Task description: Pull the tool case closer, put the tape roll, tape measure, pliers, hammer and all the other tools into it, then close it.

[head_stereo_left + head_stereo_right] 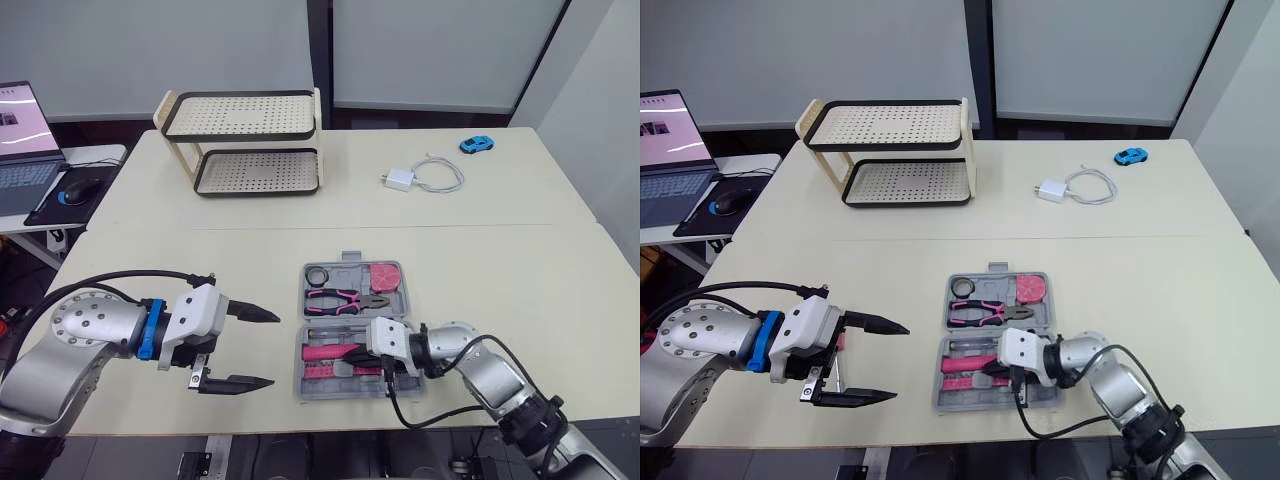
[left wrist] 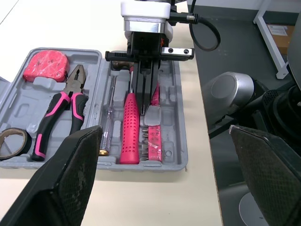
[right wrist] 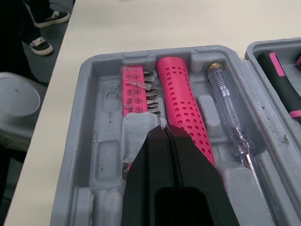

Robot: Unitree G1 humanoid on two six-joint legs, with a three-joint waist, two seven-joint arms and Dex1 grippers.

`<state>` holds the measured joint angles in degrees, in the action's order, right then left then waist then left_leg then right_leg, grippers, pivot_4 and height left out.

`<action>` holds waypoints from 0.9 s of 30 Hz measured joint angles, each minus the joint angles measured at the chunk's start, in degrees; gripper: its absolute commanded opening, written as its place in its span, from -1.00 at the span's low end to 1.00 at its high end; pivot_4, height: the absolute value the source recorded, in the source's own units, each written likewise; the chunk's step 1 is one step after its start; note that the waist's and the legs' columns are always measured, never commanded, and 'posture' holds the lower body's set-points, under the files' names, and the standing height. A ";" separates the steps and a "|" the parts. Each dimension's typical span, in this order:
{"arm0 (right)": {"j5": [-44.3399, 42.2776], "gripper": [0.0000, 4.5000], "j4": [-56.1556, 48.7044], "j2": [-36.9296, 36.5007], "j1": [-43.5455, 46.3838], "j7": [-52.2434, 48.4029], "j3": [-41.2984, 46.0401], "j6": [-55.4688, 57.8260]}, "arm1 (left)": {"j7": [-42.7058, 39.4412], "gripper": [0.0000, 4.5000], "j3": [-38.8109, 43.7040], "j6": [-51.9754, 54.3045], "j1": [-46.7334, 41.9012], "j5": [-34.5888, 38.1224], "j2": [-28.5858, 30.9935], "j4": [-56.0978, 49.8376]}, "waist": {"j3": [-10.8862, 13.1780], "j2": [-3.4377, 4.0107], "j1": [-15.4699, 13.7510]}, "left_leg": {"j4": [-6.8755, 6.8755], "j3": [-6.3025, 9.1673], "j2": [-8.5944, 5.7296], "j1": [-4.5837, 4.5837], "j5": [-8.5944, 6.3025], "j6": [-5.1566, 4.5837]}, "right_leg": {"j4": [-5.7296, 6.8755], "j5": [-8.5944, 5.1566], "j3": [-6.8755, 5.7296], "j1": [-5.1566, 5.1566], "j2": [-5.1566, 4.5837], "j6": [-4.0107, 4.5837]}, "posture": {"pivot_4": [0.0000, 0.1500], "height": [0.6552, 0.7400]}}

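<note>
The grey tool case (image 1: pixel 303 372) lies open near the table's front edge. Its far half holds the tape roll (image 1: pixel 319 275), the pink-handled pliers (image 1: pixel 345 298) and the pink tape measure (image 1: pixel 385 274). In the near half lie the hammer with its pink handle (image 3: pixel 183 99), a clear screwdriver (image 3: pixel 230 120) and a pink strip of bits (image 3: pixel 138 94). My right gripper (image 3: pixel 164 131) is shut, reaching into the near half from the right, with its tips low between the hammer handle and the bit strip. My left gripper (image 1: pixel 275 348) hangs wide open just left of the case, holding nothing.
A two-tier perforated rack (image 1: pixel 250 140) stands at the back left. A white charger with cable (image 1: pixel 420 177) and a blue toy car (image 1: pixel 477 144) lie at the back right. A laptop (image 1: pixel 25 130) sits on a side desk to the left. The case lies close to the table's front edge.
</note>
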<state>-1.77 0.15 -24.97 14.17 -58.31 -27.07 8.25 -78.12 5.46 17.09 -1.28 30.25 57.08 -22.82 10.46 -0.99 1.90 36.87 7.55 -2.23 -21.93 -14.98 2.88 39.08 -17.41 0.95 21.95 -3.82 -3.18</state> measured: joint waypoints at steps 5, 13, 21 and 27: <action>-1.18 -0.98 -2.47 -0.04 -1.00 -0.04 0.38 4.36 | -0.05 1.00 -0.01 0.00 -0.01 0.00 0.00 -0.03 | 0.00 0.00 -0.01 | 0.00 0.01 0.00 0.00 0.00 0.00 | 0.00 0.00 -0.01 -0.01 0.00 0.00 | 1.00 1.00; -3.14 -0.98 -7.70 0.22 -1.80 -0.41 0.77 6.00 | -0.16 1.00 -0.02 -0.04 -0.07 0.00 0.00 -0.04 | 0.00 0.00 0.01 | 0.00 0.01 0.01 0.00 0.00 0.00 | 0.00 0.00 -0.01 0.00 0.03 0.00 | 1.00 1.00; -3.72 -0.98 -12.28 -0.03 -0.21 -0.04 1.02 6.64 | -0.06 1.00 -0.38 -0.06 -0.66 0.00 0.00 -0.03 | 0.00 0.00 -0.02 | 0.00 0.03 0.01 0.01 0.00 0.00 | -0.01 0.00 -0.01 -0.01 0.02 0.00 | 1.00 1.00; -1.17 -0.98 -6.87 -0.90 -0.12 1.08 0.92 2.92 | -0.02 1.00 -1.04 -0.08 -1.21 -0.03 -0.11 0.01 | 0.00 0.00 -0.01 | 0.00 -0.02 0.00 0.00 0.00 0.00 | 0.00 0.00 -0.02 -0.01 0.03 0.00 | 1.00 1.00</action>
<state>-2.94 -6.71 -25.86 14.05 -57.23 -26.16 11.17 -78.14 4.43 17.02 -2.48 30.21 56.98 -22.81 10.46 -0.99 1.89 36.87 7.53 -2.22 -21.93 -14.98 2.88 39.07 -17.41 0.93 21.94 -3.79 -3.18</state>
